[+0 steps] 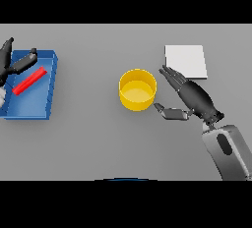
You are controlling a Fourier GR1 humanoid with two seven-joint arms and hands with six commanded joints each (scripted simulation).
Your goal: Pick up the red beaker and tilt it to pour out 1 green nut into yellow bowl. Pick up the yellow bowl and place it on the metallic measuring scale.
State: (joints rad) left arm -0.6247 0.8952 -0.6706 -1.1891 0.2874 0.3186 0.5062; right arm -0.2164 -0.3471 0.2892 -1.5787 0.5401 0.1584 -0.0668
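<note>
A yellow bowl (137, 89) stands on the grey table near the middle, and nothing lies inside it. My right hand (192, 97) is just right of the bowl, fingers straight and thumb spread toward it, not touching. Behind that hand lies the pale square measuring scale (185, 61). At the far left my left hand (15, 62) hovers over a blue tray (51, 82) that holds a red bar-shaped object (29, 81). No green nut is visible.
The blue tray sits against the table's left side. Bare grey table surface (98, 143) stretches between the tray and the bowl and along the front.
</note>
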